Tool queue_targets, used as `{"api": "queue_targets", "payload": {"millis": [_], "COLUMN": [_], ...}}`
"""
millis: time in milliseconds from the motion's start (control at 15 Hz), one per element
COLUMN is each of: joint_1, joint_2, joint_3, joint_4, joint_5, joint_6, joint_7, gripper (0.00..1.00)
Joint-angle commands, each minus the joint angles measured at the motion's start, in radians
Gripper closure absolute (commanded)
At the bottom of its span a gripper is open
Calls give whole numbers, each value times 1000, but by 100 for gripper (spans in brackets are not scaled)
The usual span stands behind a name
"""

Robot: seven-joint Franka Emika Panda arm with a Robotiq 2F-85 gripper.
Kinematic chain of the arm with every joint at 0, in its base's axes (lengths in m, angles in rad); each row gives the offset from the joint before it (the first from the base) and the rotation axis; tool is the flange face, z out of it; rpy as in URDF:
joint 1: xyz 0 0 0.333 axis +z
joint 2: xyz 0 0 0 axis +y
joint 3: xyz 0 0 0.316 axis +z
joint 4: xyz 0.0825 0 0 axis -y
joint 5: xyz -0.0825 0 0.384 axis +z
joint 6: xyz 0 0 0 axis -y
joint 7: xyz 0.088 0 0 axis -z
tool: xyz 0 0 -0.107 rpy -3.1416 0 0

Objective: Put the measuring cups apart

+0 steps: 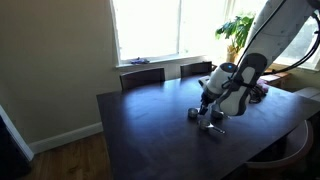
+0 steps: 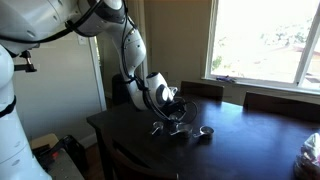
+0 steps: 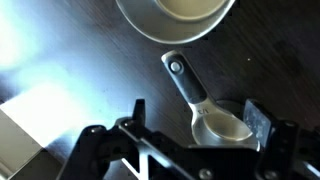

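Item 1, pincer (image 3: pixel 194 106): in the wrist view I saw its 2 fingers (image 3: pixel 136 108) spread wide and holding nothing, pointed down at the dark counter (image 3: pixel 275 50). Item 2, small measuring cup (image 3: pixel 218 122): shiny metal, upright on the counter between the fingers, its bowl close against 1 finger and well clear of the other; whether metal met finger I could not tell. Its flat handle (image 3: pixel 184 78), with a dark slot near the end, ran away from the pincer toward item 3. Item 3, large measuring cup (image 3: pixel 176 14): a wider metal bowl at the top edge of the wrist view, cut off by the frame, pale inside, and standing apart from the small measuring cup, the handle tip stopping short of its rim. Item 4, shiny cup (image 2: pixel 207 131): noted in an exterior view on the counter just beside the pincer; too small for me to tell which of the 2 it was. Item 5, arm (image 1: pixel 262 45): white, bent down over the counter from the upper corner of an exterior view, with the pincer low above the surface. Item 6, chairs (image 1: pixel 142 76): 2 dark chair backs at the far edge of the counter. Item 7, window (image 1: pixel 150 25): bright, behind the chairs, throwing glare across the counter top. Item 8, plant (image 1: pixel 237 30): green leaves beside the window, near the arm.
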Motion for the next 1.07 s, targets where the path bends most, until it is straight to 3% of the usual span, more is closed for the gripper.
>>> {"api": "queue_targets", "payload": {"millis": [0, 600, 667, 1000], "joint_1": [-54, -221, -185, -223], "joint_2": [-145, -407, -309, -362], "joint_3": [47, 186, 147, 182], "joint_4": [-117, -238, -153, -192], "joint_5": [-28, -9, -40, -36], "joint_6": [-41, -336, -289, -317], "joint_7": [5, 30, 36, 36], "gripper": [0, 0, 0, 0]}}
